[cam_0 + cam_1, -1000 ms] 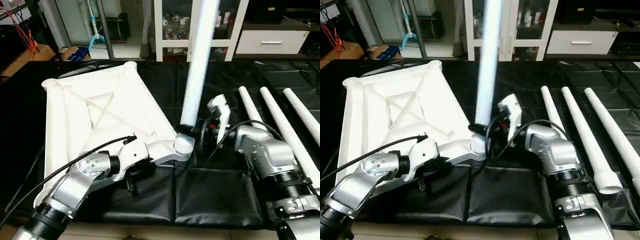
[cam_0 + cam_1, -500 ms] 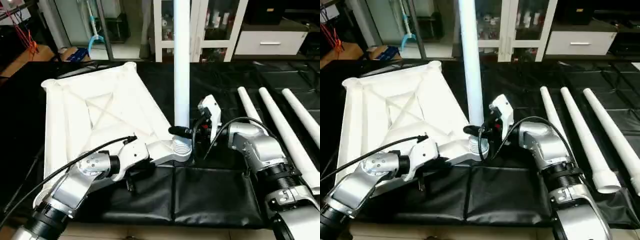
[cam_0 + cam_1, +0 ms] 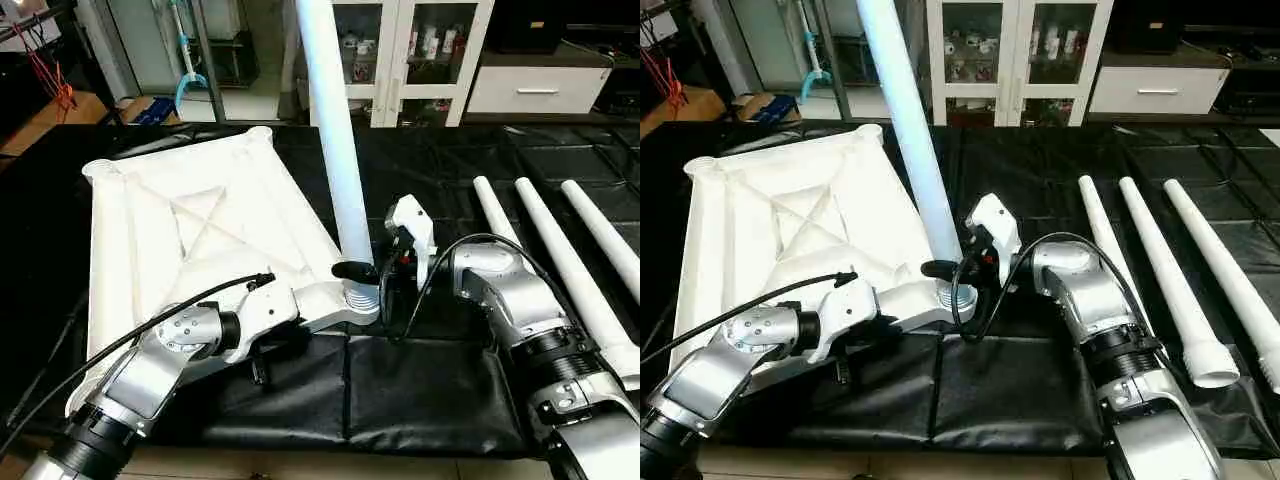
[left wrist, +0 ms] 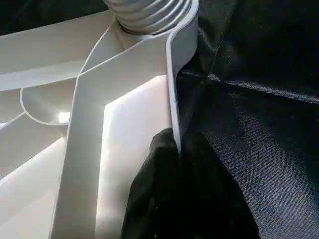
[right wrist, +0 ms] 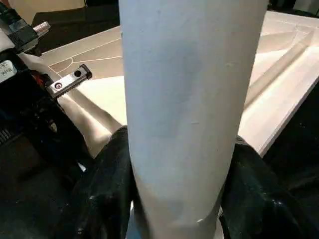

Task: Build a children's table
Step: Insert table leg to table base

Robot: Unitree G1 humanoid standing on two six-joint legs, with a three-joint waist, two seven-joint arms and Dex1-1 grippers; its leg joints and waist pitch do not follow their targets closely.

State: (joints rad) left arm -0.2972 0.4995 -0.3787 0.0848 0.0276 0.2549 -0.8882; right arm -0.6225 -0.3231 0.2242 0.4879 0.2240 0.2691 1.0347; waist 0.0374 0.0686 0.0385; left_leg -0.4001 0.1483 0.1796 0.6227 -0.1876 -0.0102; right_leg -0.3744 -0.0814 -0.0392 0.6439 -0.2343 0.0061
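The children's table's white tabletop (image 3: 200,230) lies ribbed side up on the black mat. My left gripper (image 4: 175,144) is shut on its near rim, just short of the near right corner socket (image 3: 362,297). One white leg (image 3: 335,150) stands in that socket, its top leaning left and its ribbed end (image 4: 149,15) at the socket mouth. My right gripper (image 3: 362,270) is shut on this leg low down, with a black finger (image 5: 107,189) on either side. Three more legs (image 3: 555,265) lie side by side on the mat to the right.
The black mat (image 3: 430,390) covers the work surface up to its near edge. Behind it stand a white glass-door cabinet (image 3: 420,50) and a white drawer unit (image 3: 535,85). Black cables loop from both forearms near the socket.
The held leg swung from leaning right to leaning left. Its lower end stayed at the corner socket, with my right gripper still shut on the leg. The left arm stayed put.
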